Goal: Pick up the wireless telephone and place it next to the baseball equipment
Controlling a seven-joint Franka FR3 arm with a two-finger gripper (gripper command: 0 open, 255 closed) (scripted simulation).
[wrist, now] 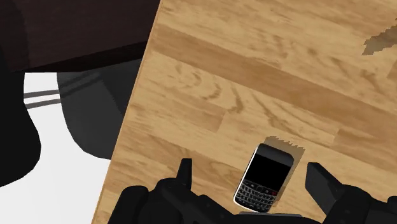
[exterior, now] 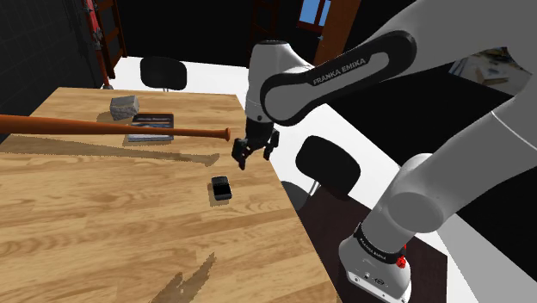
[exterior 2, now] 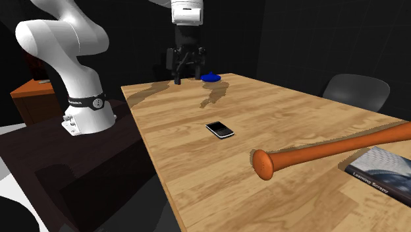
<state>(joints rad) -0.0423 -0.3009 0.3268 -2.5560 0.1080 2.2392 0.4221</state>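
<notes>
"While the wireless telephone (exterior: 221, 188) lies flat on the wooden table (exterior: 103, 232), off the knob end of the baseball bat (exterior: 112, 129) and apart from it, how far along would you call this?"

"Barely begun, I'd say. Nothing is lifted. The grasp, the carry and the set-down beside the bat are all left to do."

"And the gripper (exterior: 253, 155)?"

"Its fingers are spread wide with nothing pinched. It hangs above the table, on the side of the telephone away from the bat (that is how the second exterior view reads to me). In the wrist view the telephone sits between the two fingers, untouched."

"Which way does it point?"

"It's face up. Its long axis runs roughly crosswise to the bat, a little skewed. The keypad end is nearer the fingers and the screen end is farther off. Which end faces the bat I cannot tell."
</notes>
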